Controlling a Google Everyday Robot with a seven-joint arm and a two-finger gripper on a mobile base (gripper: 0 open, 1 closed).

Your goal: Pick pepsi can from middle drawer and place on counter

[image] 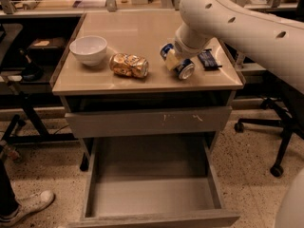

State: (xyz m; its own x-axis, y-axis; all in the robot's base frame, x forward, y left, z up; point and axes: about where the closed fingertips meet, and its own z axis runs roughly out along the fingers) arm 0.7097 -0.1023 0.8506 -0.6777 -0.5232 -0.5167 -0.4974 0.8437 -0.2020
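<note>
Gripper [173,61]: down low over the right half of the counter [142,32], centre-right of the frame, right on the pepsi can [185,69]. From this angle I can't tell whether it has hold of the can or is merely against it.
Pepsi can: on its side on the counter, slanted, with one silver end aimed at the lower right. It's out of the drawer, so I judge the set-down is the step in hand.
Why it lies so: my guess is it has been laid flat instead of stood up. A can on its side may roll, and the counter's front edge is near.
Arm [228,18]: a big white arm sweeps in from the upper right and bends down over the counter's right side to reach the can from behind.
Snack bar [207,59]: flat and dark, just right of the can.
Golden-orange can [129,64]: also on its side, left of the pepsi can and apart from it.
White bowl [89,49]: upright, farther left.
Counter surface: glossy beige with a grey rim, catching the light.
Scratched drawer front [147,121]: shut, directly under the counter.
Middle drawer [152,194]: wide open at the bottom of the frame, plain grey floor showing, no can in it.
Room: speckled floor [42,175], a chair base [278,144] on wheels at the right, a shoe [33,204] at lower left, and a cluttered bench along the top.
</note>
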